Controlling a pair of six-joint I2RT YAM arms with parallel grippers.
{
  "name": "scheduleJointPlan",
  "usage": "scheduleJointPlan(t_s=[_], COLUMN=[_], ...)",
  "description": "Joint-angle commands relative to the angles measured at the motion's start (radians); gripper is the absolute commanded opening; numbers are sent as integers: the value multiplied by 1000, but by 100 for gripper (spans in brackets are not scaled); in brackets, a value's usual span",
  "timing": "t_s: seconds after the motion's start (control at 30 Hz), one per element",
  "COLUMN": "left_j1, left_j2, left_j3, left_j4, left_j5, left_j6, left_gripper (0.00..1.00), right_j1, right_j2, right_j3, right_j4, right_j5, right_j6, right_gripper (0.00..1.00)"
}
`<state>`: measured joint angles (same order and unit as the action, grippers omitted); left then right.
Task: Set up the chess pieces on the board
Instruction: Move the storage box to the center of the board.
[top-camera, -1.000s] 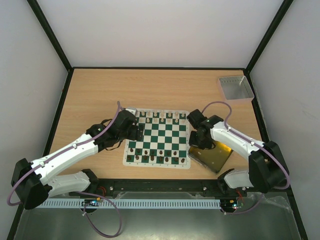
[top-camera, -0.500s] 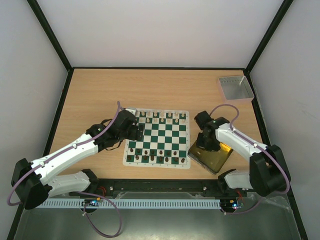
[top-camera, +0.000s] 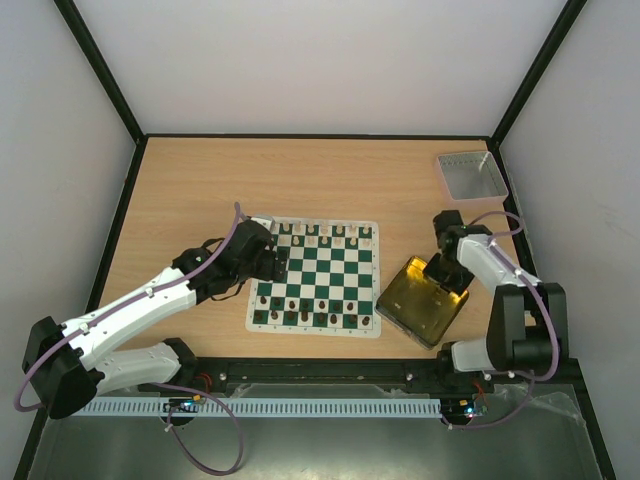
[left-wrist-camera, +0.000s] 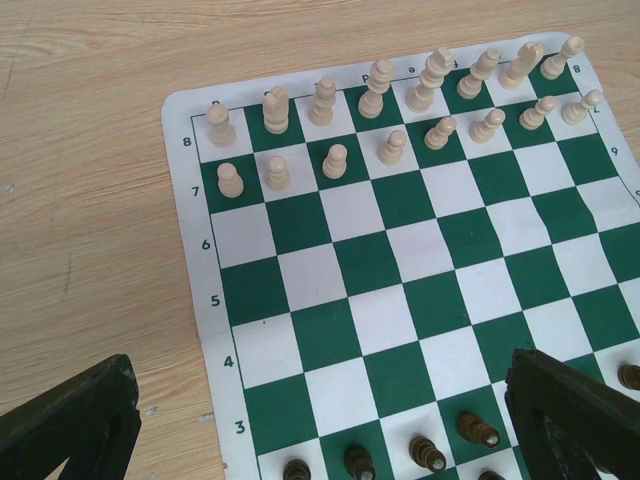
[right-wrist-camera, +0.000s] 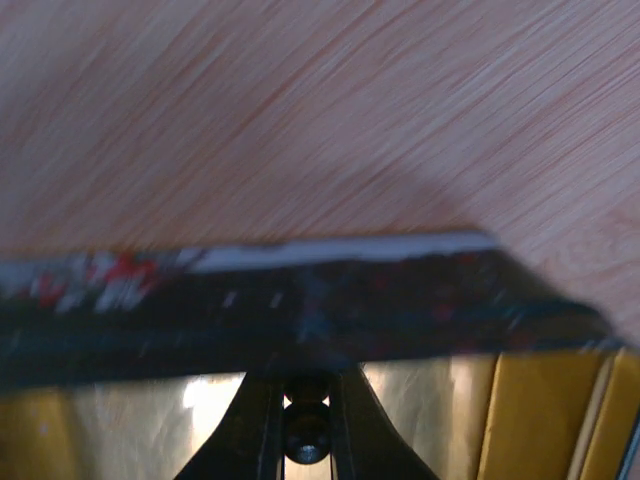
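The board (left-wrist-camera: 400, 250) lies directly beneath the spread left claw (left-wrist-camera: 320, 405).

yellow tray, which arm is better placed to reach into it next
Right. The right gripper sits over the far edge of the yellow tray, with its rim filling the wrist view. The left gripper hangs open at the left edge of the board, the whole board between it and the tray.

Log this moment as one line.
left gripper: open over board | right gripper: at yellow tray rim, grip unclear | cream pieces: far two rows filled
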<state>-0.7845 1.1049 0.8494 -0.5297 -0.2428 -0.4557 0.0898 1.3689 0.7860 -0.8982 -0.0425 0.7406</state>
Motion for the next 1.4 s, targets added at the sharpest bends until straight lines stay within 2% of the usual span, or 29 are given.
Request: scheduleJointPlan(t_s=[0.0, 0.23, 0.43, 0.53, 0.63, 0.77, 1.0, 1.2, 1.37], left_j1=[2, 2, 2, 2, 2, 2, 2, 2, 2], left_j2=[-7, 0, 7, 9, 5, 0, 5, 13, 19], left_j3=[-13, -12, -10, -10, -10, -12, -12, -12, -13], left_j4=[7, 5, 1, 2, 3, 6, 7, 10, 8], left_j5=[-1, -2, -8, -6, -6, 0, 7, 14, 17], left_j6=[3, 5, 3, 4, 5, 6, 8, 11, 12], left_gripper=[99, 99, 99, 99, 99, 99, 99, 99, 99], right_j1=[-105, -201, -203, -196, -164, -63, 238, 393, 430], right_j2=[54, 210, 395, 393, 303, 145, -44, -96, -96], right_j3=[49, 188, 490, 569, 523, 406, 286, 175, 88], right_j4=[37, 108, 64, 16, 4, -28, -111, -137, -99], right_j5=[27, 4, 61, 74, 58, 18, -103, -210, -286], right_j6=[26, 104, 110, 82, 53, 26, 28, 22, 2], right_gripper=[2, 2, 2, 2, 2, 2, 2, 2, 2])
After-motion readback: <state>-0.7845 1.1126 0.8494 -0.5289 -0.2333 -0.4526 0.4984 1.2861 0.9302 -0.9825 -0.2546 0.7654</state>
